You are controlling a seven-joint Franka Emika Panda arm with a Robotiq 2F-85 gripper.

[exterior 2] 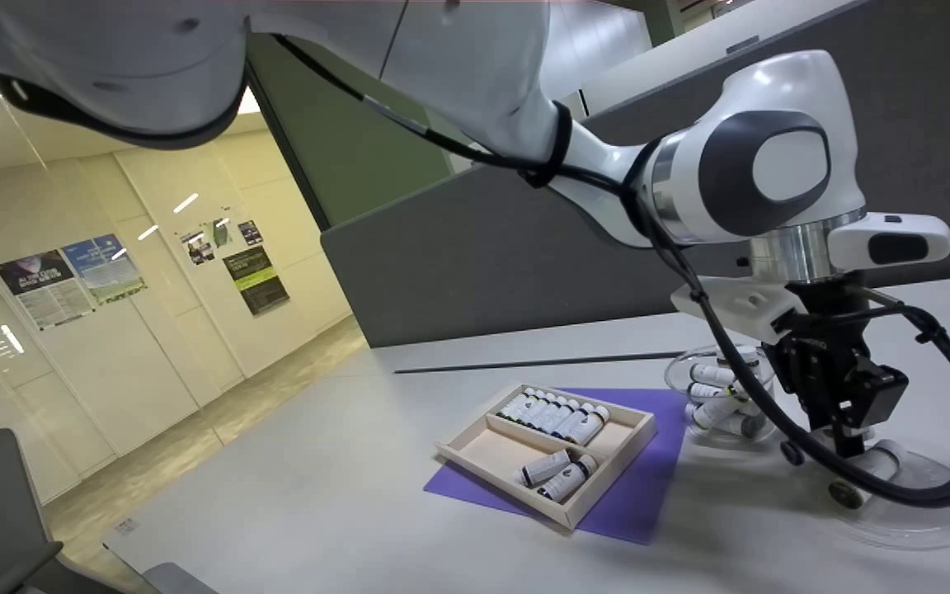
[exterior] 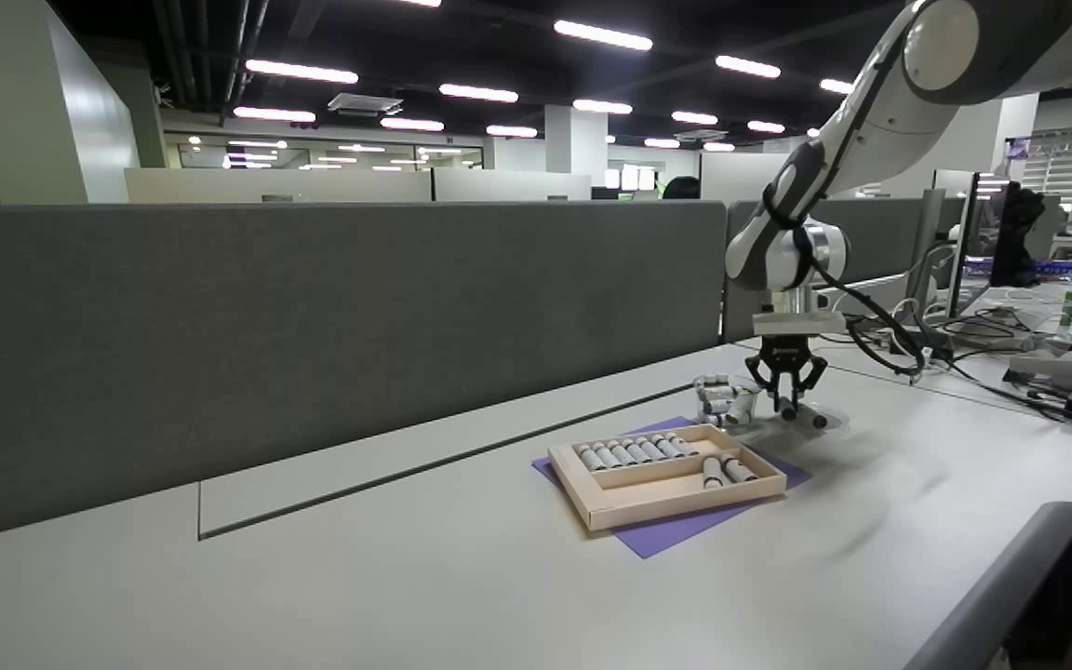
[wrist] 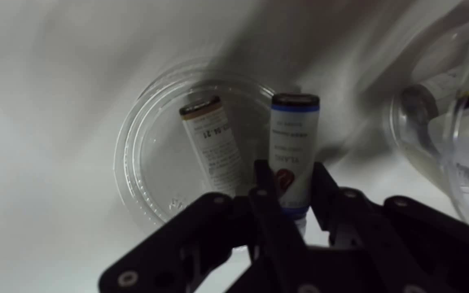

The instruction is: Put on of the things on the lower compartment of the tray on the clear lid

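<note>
The tray, on a purple sheet, has two bottles in its lower compartment; the lid on the tabletop, probably to receive them, bears a brown-banded bottle. The hand is narrowed onto a blue-banded bottle, pinched across its width, likely to lay it alongside; contact with the lid is unclear.

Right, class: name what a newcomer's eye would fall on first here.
Probably the white robot arm, looming large across the top of an exterior view. Next, its black fingers, closed on a blue-banded bottle near the edge of the clear lid. Then the purple sheet under the wooden tray, in both exterior views.
</note>
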